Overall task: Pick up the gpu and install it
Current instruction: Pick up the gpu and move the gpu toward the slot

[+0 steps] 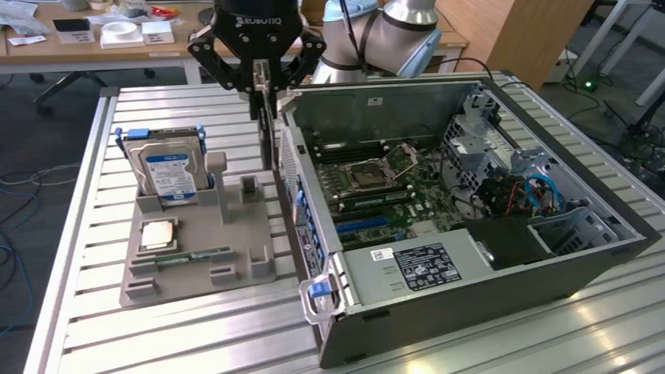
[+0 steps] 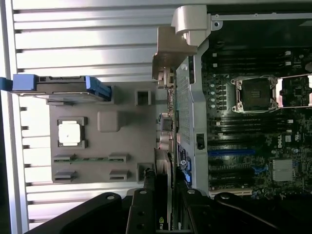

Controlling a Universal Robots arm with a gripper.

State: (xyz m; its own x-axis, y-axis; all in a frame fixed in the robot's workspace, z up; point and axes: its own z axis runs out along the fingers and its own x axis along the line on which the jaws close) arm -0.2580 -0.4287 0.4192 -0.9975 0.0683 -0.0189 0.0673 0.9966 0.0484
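Observation:
The gpu (image 1: 267, 132) hangs upright and edge-on, a thin dark card held by its upper end. My gripper (image 1: 264, 87) is shut on it. The card sits in the gap between the grey parts holder (image 1: 198, 234) and the rear wall of the open computer case (image 1: 437, 226), above the table. In the wrist view my gripper (image 2: 164, 183) clamps the gpu (image 2: 163, 163), whose far end reaches alongside the case wall. The motherboard (image 2: 253, 126) with its blue expansion slot (image 2: 231, 152) lies beyond that wall.
The holder carries a silver hard drive with a blue label (image 1: 167, 171), a square processor (image 1: 158, 234) and a slim green memory stick (image 1: 192, 255). An empty upright slot (image 1: 249, 189) stands near the card. The slatted aluminium table (image 1: 93, 327) spreads around; desks stand behind.

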